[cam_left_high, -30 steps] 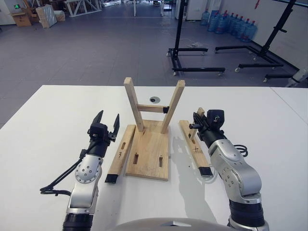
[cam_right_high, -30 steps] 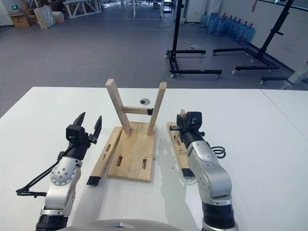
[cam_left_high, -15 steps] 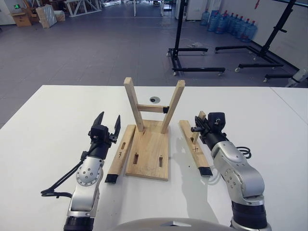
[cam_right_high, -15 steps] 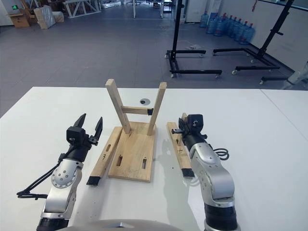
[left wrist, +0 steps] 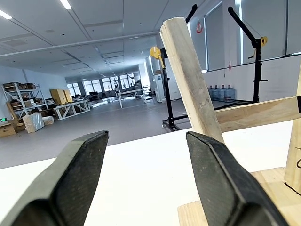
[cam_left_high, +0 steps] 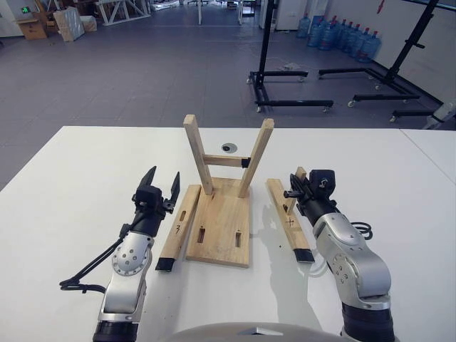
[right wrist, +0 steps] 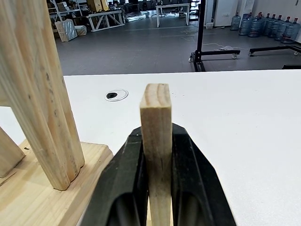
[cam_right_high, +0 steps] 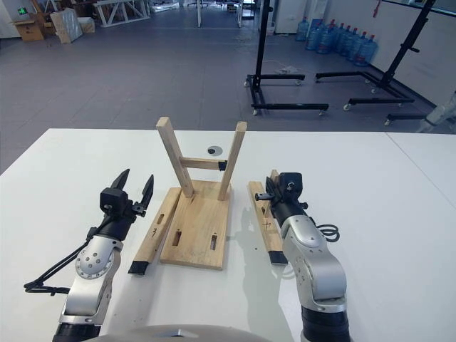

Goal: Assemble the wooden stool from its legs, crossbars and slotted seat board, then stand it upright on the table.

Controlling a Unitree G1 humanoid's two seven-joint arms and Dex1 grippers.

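Left eye view showed a white table [cam_left_high: 85,164] in a grey-floored hall, with black wheeled stands [cam_left_high: 285,78] and water jugs [cam_left_high: 342,35] behind. The left gripper [cam_left_high: 162,185] hovered with its fingers spread, the left loose leg [cam_left_high: 178,228] lying just to its right and the seat board [cam_left_high: 224,228] with its upright leg frame [cam_left_high: 224,161] beyond that. The right gripper [cam_left_high: 298,187] was clamped on a short crossbar standing upright at the slot of the right loose leg [cam_left_high: 287,217]. Since a second earlier both grippers had eased slightly back toward the robot, the crossbar moving down with the right one.
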